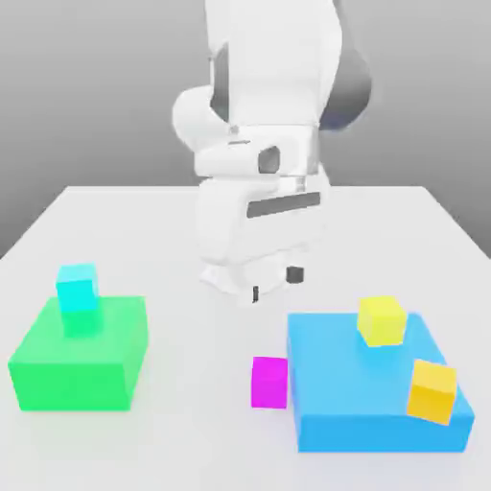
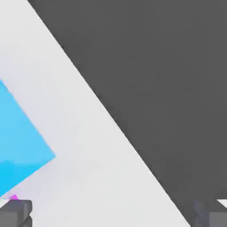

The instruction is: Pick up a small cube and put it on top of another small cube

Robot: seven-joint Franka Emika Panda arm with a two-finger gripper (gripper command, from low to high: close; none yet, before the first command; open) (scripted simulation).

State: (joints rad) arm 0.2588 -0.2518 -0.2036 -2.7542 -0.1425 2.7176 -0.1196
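The orange-yellow cube (image 1: 432, 390) sits nearest the exterior camera, tilted on the front corner of the big blue block (image 1: 355, 403). The small magenta cube (image 1: 270, 382) rests on the counter (image 1: 182, 441), touching or just beside the blue block's side that faces the exterior view's left. That closeness is the main hazard, as I judge it: one finger has to go down between cube and block, and if it lands on the block's edge instead, the grasp fails or the cube gets shoved away.

The gripper (image 1: 275, 285) hangs above the counter, behind the magenta cube and well apart from it; in the hand view its fingers (image 2: 15, 212) stand wide apart, holding nothing.

A yellow cube (image 1: 381, 319) lies on the blue block, and a cyan cube (image 1: 78, 290) tops the green block (image 1: 81, 355). Either target is perched high, so a low carry could knock it off.
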